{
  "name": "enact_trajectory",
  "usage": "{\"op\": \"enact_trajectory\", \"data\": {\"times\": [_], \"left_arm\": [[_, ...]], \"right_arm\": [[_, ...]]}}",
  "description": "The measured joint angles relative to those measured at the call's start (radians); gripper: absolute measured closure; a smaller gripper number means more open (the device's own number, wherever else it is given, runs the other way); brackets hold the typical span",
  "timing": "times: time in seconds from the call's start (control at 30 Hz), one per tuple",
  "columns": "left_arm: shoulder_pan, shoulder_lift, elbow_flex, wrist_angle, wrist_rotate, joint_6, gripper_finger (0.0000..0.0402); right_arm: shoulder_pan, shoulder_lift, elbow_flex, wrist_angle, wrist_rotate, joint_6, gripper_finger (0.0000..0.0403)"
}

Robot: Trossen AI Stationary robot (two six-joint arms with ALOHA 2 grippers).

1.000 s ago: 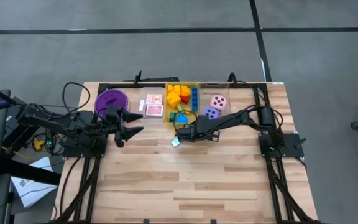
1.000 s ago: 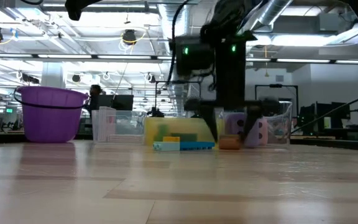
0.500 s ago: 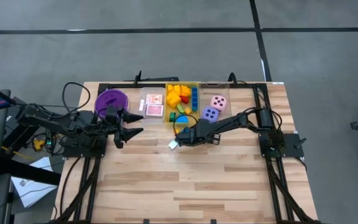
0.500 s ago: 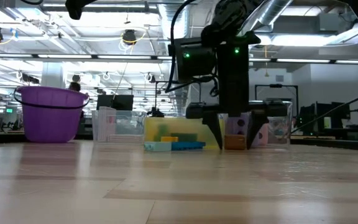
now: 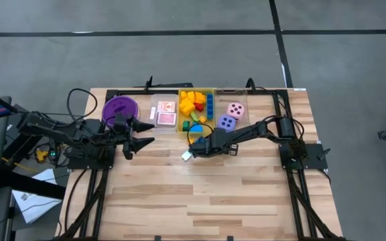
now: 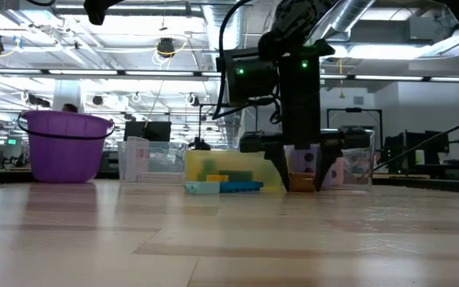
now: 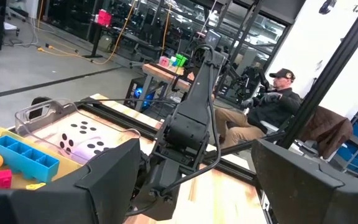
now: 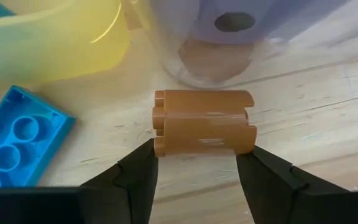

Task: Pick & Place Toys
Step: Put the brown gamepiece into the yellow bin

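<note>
Orange block (image 8: pixel 204 122) lies on the table (image 5: pixel 200 194) between the right gripper's (image 8: pixel 195 163) parted fingertips, each at one end, not clamped. A blue block (image 8: pixel 14 140) lies beside it; the yellow bin (image 8: pixel 55 38) sits just beyond. The left gripper (image 5: pixel 141 132) hovers well apart, spread wide.

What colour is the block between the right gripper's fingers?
Orange-tan block, lying on the table between the right gripper's fingertips; clearest in the right wrist view.

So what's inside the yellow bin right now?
The yellow bin holds a pile of building blocks: mostly yellow, plus orange, red, green and a long blue one. Blocks beneath the pile are covered, and the right arm hides the bin's near edge.
</note>
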Motion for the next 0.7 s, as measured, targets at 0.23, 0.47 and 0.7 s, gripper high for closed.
{"op": "enact_trajectory", "data": {"times": [0.23, 0.47, 0.7], "left_arm": [[0.0, 0.0, 0.0, 0.0, 0.0, 0.0, 0.0097], [0.0, 0.0, 0.0, 0.0, 0.0, 0.0, 0.0097], [0.0, 0.0, 0.0, -0.003, 0.0, 0.001, 0.0097]], "right_arm": [[0.03, 0.0, 0.013, -0.003, -0.024, 0.001, 0.0201], [0.102, 0.002, 0.076, 0.0, -0.028, 0.0, 0.0214], [0.204, 0.002, 0.205, -0.008, 0.003, -0.008, 0.0205]]}}
